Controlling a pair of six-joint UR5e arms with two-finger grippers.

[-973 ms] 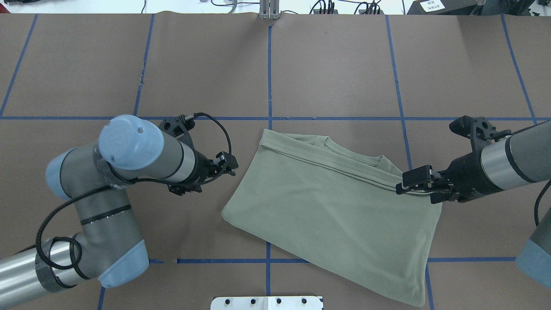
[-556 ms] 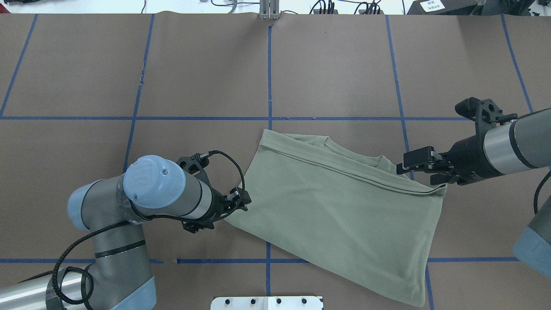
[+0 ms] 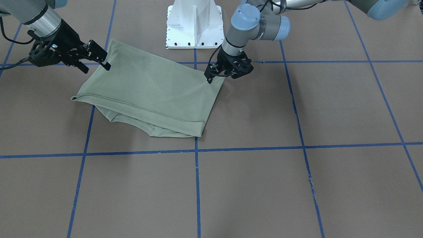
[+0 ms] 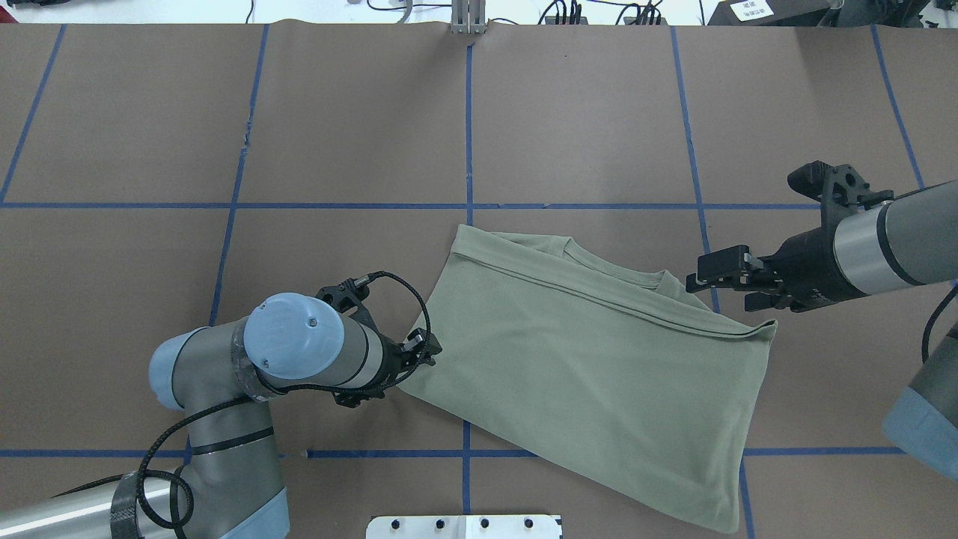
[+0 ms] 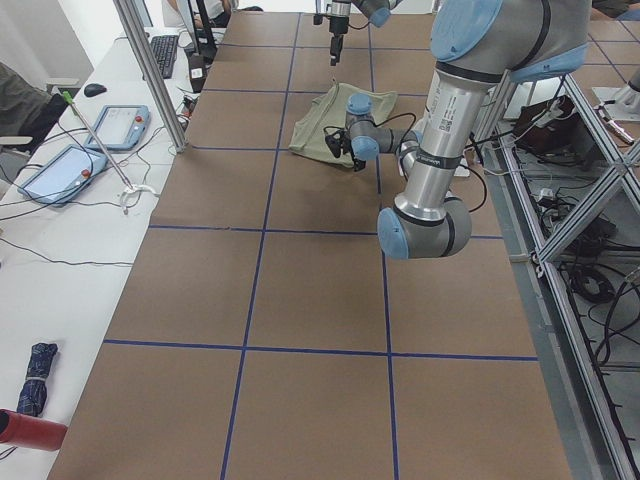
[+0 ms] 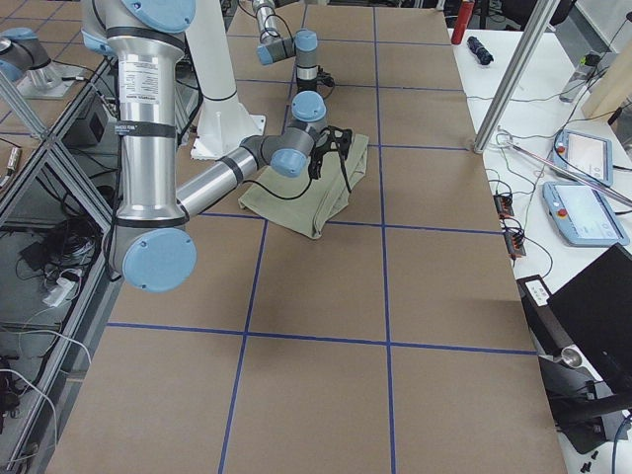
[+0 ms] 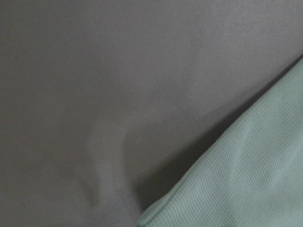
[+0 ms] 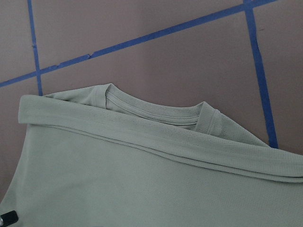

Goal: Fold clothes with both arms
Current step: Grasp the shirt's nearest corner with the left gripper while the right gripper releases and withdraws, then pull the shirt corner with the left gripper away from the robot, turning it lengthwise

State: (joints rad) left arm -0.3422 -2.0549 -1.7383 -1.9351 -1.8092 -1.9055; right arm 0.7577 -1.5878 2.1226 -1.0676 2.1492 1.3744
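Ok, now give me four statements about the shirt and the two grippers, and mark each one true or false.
1. The shirt lies folded, with its neckline showing beyond the folded-over edge. True.
2. The right gripper is clamped on the shirt. False: its jaws stand open and hold nothing; it hovers by the shirt's collar end.
3. The left gripper is at the shirt's corner on the left arm's side. True.
4. The shirt fits inside one taped square. False: it crosses the blue tape lines and spreads over several squares.
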